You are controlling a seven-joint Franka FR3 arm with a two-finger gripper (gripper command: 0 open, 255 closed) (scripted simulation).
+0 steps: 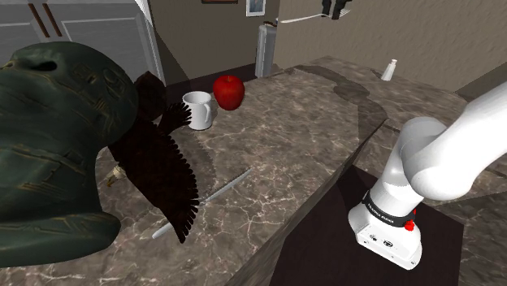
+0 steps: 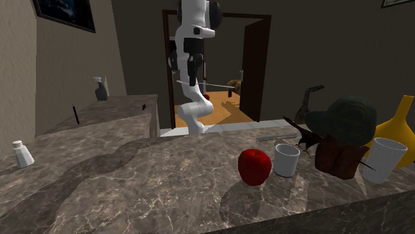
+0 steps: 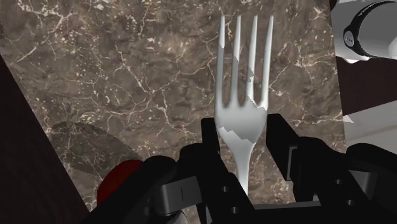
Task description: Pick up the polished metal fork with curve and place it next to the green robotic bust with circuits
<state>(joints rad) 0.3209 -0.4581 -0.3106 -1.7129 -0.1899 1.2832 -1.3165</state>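
Gripper (image 3: 243, 130) is closed partway on the fork (image 3: 245, 76). The neck is clamped between both fingers (image 3: 212, 137), with the tines pointing away from the hand.

Fork is carried high in the air, well clear of the countertop (image 1: 309, 138). In the second exterior view it is seen as a thin, roughly level line (image 2: 213, 84) under the gripper (image 2: 191, 70). In the wrist view, veined dark marble is seen below the tines.

Green bust (image 1: 57, 138) is set at the counter end at the shoulder view's left. A dark winged bird figure (image 1: 162, 171) is pressed against it on the side toward the counter's middle.

A grey elongated utensil (image 1: 223, 188) is laid flat just beside the bird's wing, on the side toward the stand-side edge. Its type cannot be made out.

White mug (image 1: 197, 110) and red apple (image 1: 228, 91) are placed side by side near the edge opposite the stand.

A white ribbed cup (image 2: 384, 159) and a yellow vase (image 2: 399, 123) are grouped near the bust.

A small white shaker (image 1: 390, 70) is set well apart from all of this, near the counter's opposite end.
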